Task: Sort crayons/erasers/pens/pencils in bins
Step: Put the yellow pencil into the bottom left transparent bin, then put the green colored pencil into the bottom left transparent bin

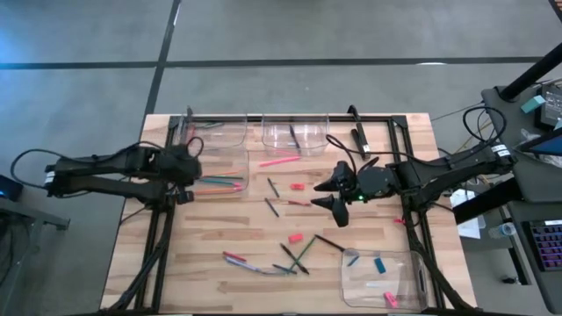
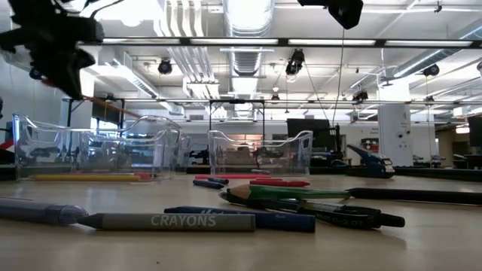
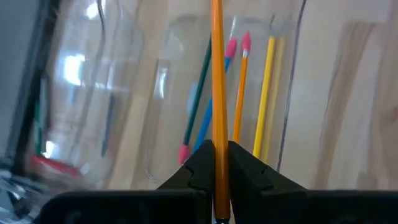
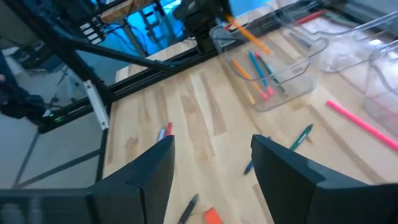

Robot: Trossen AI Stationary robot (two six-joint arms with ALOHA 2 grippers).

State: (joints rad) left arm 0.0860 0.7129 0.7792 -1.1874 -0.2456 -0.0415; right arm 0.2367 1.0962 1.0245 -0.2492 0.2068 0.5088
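My left gripper (image 1: 189, 168) hangs over the clear bin (image 1: 235, 158) at the table's left and is shut on an orange pencil (image 3: 216, 74). In that bin lie green, blue, orange and yellow pencils (image 3: 239, 93). My right gripper (image 1: 338, 200) waits open above the table's middle, with nothing between its fingers (image 4: 155, 174). Two more clear bins (image 1: 294, 133) stand at the far edge. A fourth bin (image 1: 413, 263) at the near right holds erasers (image 1: 380, 264). Loose pens and crayons (image 1: 294, 254) lie on the wood. My left gripper pinches the orange pencil near one end (image 3: 217, 163) between its two fingers. The fingers slant down from the table's left, and the pencil runs on along them past the fingertips. The pencil (image 4: 249, 36) is lifted clear and slants down over the bin of pencils.
A pink stick (image 1: 279, 161), a red eraser (image 1: 297, 185) and dark pens (image 1: 274, 207) lie between the two arms. Black frame rails (image 1: 158, 237) run along the table's left, right and far sides. A dark tool (image 1: 358, 133) lies at the far right.
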